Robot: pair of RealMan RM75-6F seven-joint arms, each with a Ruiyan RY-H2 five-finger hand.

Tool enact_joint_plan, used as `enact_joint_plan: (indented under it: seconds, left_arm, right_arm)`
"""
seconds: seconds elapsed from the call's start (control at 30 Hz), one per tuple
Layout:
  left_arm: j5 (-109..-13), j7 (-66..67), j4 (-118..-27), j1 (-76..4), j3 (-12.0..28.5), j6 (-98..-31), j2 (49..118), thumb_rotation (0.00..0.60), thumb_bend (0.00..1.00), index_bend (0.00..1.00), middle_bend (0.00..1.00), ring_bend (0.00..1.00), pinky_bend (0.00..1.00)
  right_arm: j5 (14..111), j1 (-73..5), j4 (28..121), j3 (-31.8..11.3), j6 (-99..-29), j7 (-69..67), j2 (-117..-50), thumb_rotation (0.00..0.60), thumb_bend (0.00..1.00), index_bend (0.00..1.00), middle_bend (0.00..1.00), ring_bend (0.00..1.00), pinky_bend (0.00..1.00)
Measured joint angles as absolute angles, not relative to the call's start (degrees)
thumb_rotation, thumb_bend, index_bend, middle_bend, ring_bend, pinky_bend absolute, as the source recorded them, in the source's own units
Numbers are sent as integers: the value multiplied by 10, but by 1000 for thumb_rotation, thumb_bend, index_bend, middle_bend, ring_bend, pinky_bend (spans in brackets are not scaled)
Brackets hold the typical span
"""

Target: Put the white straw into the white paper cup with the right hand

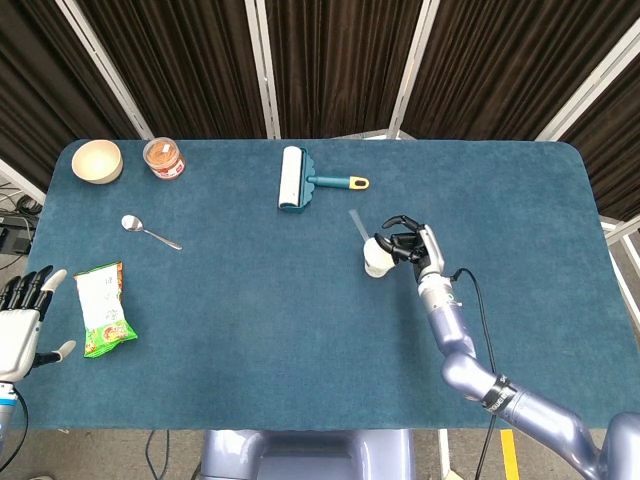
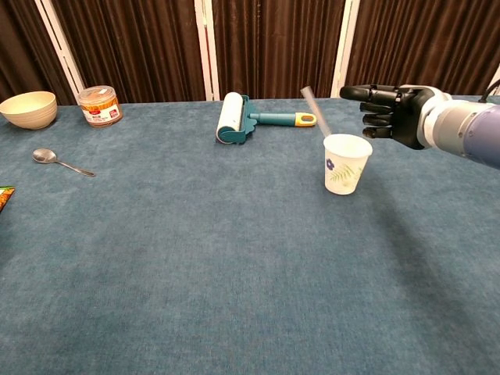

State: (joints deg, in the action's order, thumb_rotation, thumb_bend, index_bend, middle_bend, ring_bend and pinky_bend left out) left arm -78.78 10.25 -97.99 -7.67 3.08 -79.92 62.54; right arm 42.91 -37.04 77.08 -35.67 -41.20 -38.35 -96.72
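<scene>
Straw (image 2: 316, 112) in cup: the white straw stands inside the white paper cup (image 2: 346, 163) right of centre on the blue desk (image 2: 234, 258), its lower end hidden in the cup and its long axis tilted up and to the left, leaning on the cup's left rim toward the lint roller (image 2: 238, 117).

The robot's right hand (image 2: 391, 114) hovers just to the right of the cup well above rim height, fingers (image 2: 363, 93) partly curled and pointing left toward the straw, holding nothing; a clear gap shows between them and both straw and cup in the chest view. From above, the same hand (image 1: 408, 242) sits close beside the cup (image 1: 377, 257), with the straw (image 1: 356, 224) slanting away on the opposite, left side.

By these views the placement looks done, and the right hand's likely remaining move is to draw back rightward, away from the straw's lean, without brushing the light cup.

The left hand (image 1: 20, 312) rests off the desk's near-left edge, fingers extended and empty, well apart from the cup. A snack packet (image 1: 103, 309), spoon (image 1: 148, 231), bowl (image 1: 97, 160) and lidded jar (image 1: 163, 156) lie on the left side.
</scene>
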Motion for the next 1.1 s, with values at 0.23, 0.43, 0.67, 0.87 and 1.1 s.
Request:
enact_joint_plan:
  seconds: [0.23,0.43,0.67,0.87,1.1]
  left_arm:
    - [-787,104,-981,-77,31,-800,625,600,167,6,0,0,0]
    - [-787,103,-981,-77,31,-799,625,600,167,7,0,0,0]
    - [-787,100,-980,-77,31,-799,625,600,167,9,0,0,0]
    - [-788,100,-980,-77,31,-800,625,600,165,11,0,0,0]
    - [-787,108,-979,-77,31,-802,628,600,167,10,0,0,0]
  right_arm:
    - [448,-364,777,-355,-412,-395,-966,600,230,560,1000,927,783]
    - [462,-358,789,-357,-426,-395,-958,600,233,560,1000,924,752]
    - [510,-343,826,-354,-472,-365,-923,600,235,354,429,320,240]
    - [619,-316,858,-304,-524,-247,-849,600,208,146,4,0,0]
    - [725,-275,864,-225,-618,-4,-779,600,189,103,0,0,0]
